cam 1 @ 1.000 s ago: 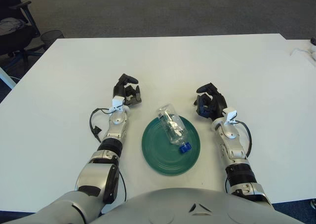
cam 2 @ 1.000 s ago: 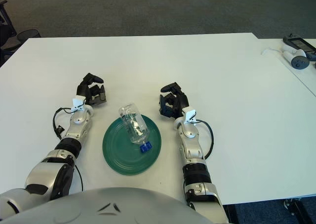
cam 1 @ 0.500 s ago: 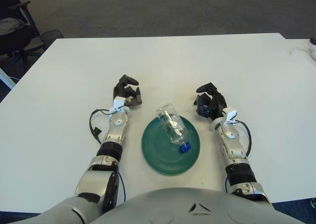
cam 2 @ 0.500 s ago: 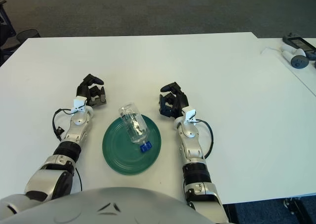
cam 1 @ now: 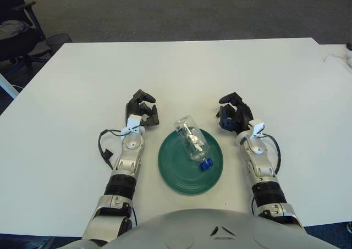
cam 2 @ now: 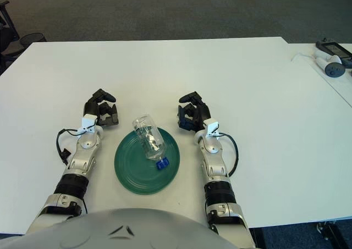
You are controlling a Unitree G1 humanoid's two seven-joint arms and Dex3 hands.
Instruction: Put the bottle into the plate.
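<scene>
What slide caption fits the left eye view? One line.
Clear bottle lying on the green plate, a hand resting either side.

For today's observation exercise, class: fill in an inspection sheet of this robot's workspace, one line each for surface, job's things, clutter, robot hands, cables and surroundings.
Surface: white table, bare across the far half.
Job's things: clear bottle lying on its side on the green plate, blue cap toward the robot, base overhanging the far rim.
Clutter: nothing seen near the plate.
Robot hands: left robot hand left of the plate, right robot hand right of it; both curled, holding nothing.
Cables: black wire looping beside the left forearm; another by the right forearm.
Surroundings: grey carpet; office chair at far left; devices on a neighbouring table.
</scene>
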